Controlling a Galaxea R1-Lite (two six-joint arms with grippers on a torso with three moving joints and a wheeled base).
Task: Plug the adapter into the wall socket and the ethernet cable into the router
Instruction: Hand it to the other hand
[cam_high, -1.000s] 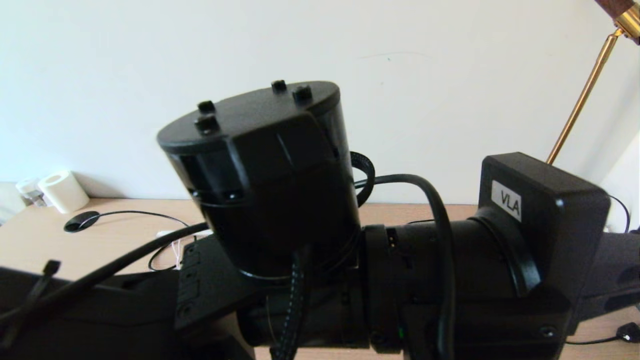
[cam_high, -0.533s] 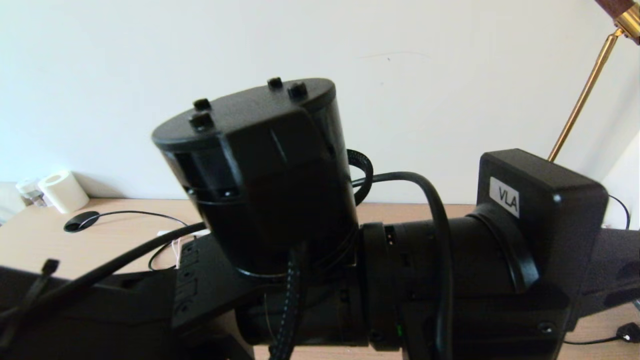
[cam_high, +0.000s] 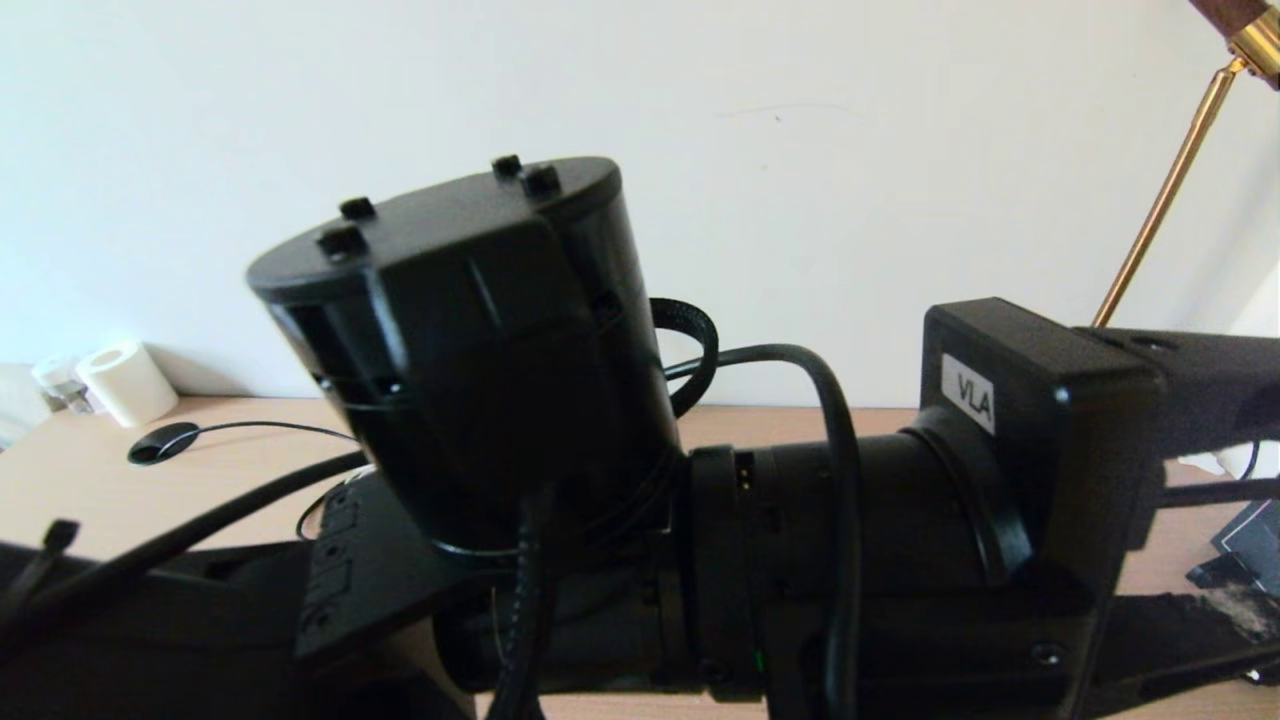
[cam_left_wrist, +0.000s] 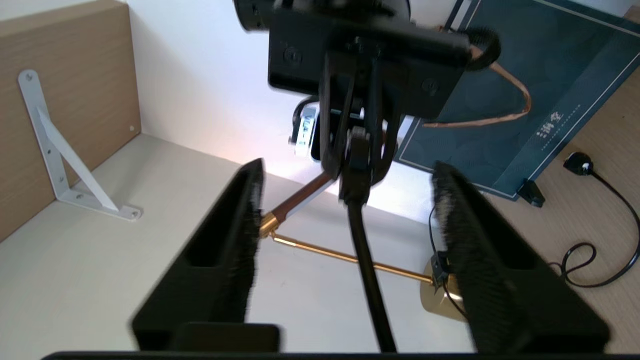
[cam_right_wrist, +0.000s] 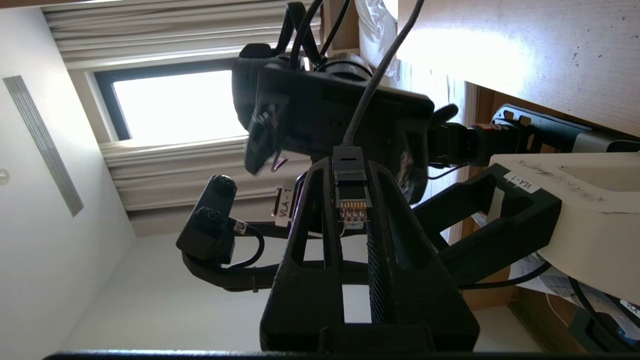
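Observation:
My right gripper (cam_right_wrist: 350, 170) is shut on the clear-tipped plug (cam_right_wrist: 351, 197) of the ethernet cable (cam_left_wrist: 367, 270), held up in the air. My left gripper (cam_left_wrist: 347, 170) faces it, open, with the black cable running free between its fingers (cam_left_wrist: 247, 210), touching neither. The left arm (cam_high: 620, 480) fills most of the head view. The cable's black round disc (cam_high: 163, 441) lies on the desk at the far left. The adapter, the wall socket and the router are out of view.
A brass lamp stands close behind the grippers, with its stem (cam_left_wrist: 320, 252) and base (cam_left_wrist: 442, 295). A dark teal box (cam_left_wrist: 525, 90) leans against the wall. A thin black cable with a small plug (cam_left_wrist: 580, 164) lies on the wooden desk (cam_high: 150, 500). A white paper roll (cam_high: 125, 380) stands far left.
My left gripper has opened and let go of the cable, and the left arm has shifted to the left in the head view. The right gripper keeps its hold on the plug.

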